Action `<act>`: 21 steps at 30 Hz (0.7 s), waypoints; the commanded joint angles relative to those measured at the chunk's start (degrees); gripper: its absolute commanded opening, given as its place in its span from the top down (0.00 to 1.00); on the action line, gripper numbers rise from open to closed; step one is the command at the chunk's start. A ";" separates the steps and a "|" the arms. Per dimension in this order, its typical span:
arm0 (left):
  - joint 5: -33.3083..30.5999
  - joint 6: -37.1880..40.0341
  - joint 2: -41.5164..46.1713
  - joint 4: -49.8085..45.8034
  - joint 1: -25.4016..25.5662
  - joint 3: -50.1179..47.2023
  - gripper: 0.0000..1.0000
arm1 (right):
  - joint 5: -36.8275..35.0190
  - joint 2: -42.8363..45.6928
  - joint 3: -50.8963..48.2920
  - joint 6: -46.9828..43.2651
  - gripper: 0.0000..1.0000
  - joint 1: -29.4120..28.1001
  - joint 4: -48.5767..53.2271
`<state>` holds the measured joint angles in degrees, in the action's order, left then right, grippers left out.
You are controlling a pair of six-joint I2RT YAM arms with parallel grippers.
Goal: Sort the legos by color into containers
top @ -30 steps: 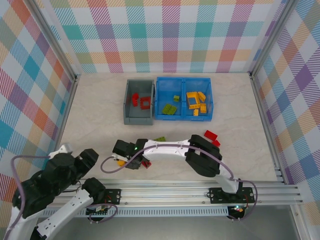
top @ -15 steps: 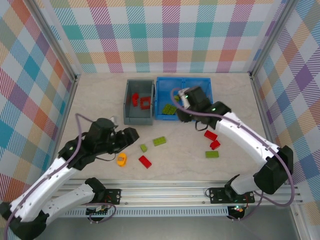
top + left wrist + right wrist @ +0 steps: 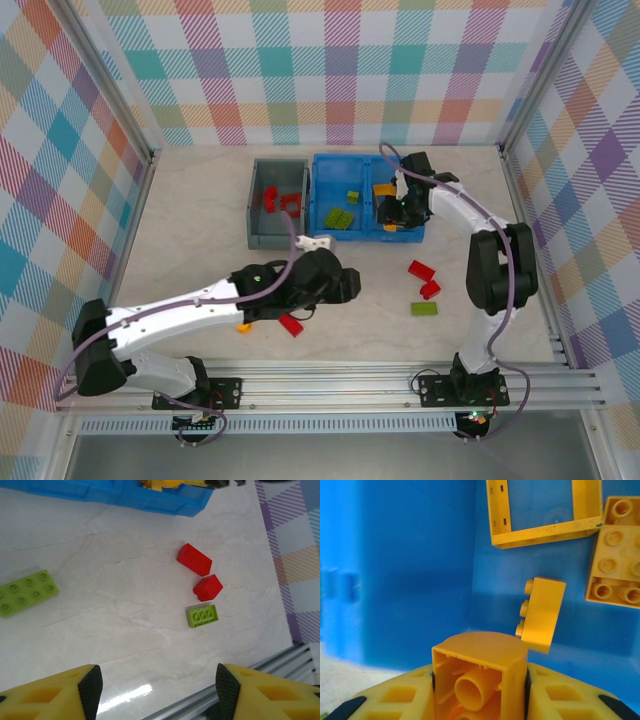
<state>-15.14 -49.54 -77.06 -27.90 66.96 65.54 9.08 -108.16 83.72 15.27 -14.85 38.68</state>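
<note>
While the fingers point(image 3: 400, 697) of the right gripper point(image 3: 480, 692) are clamped on a yellow-orange brick point(image 3: 479, 665), hollow underside toward the wrist cam, the left gripper point(image 3: 155, 692) has its fingers point(image 3: 55, 695) apart with nothing between them.

Right side: held brick hangs over the right compartment of the blue bin point(image 3: 410, 570). Lying in that compartment: yellow frame point(image 3: 545, 532), studded yellow plate point(image 3: 617, 555), small yellow brick point(image 3: 545, 615) on its side.

Top view: green pieces point(image 3: 338, 218) in the blue bin's left compartment. Grey bin point(image 3: 276, 238) just beside it on the left, red pieces point(image 3: 290, 205) inside.

Left side: gripper is above the table point(image 3: 125, 630). Loose there: two red bricks point(image 3: 194, 559) point(image 3: 208, 587) just beside each other, small green brick point(image 3: 202, 615) next to the nearer one, green plate point(image 3: 27, 591) well apart at the left. Top view also shows a red plate point(image 3: 291, 324) and an orange piece point(image 3: 244, 326) near the left arm.
</note>
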 commanded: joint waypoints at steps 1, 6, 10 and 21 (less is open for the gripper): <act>-6.35 2.55 -2.74 1.62 2.64 3.43 0.37 | 4.60 -1.53 3.25 1.24 0.67 1.16 0.88; -6.81 3.11 -5.65 0.87 4.06 4.64 0.37 | 6.03 -4.86 5.45 1.27 0.64 1.58 1.19; -6.37 3.51 -7.45 0.10 4.19 5.60 0.37 | 6.24 -6.26 6.38 1.42 0.54 1.58 1.32; -4.14 5.68 -16.18 -0.35 4.09 12.79 0.33 | 3.45 4.49 6.00 0.92 0.46 1.32 2.94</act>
<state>-19.97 -45.67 -91.09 -27.49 70.37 74.61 13.32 -110.74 88.40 16.29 -13.43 39.90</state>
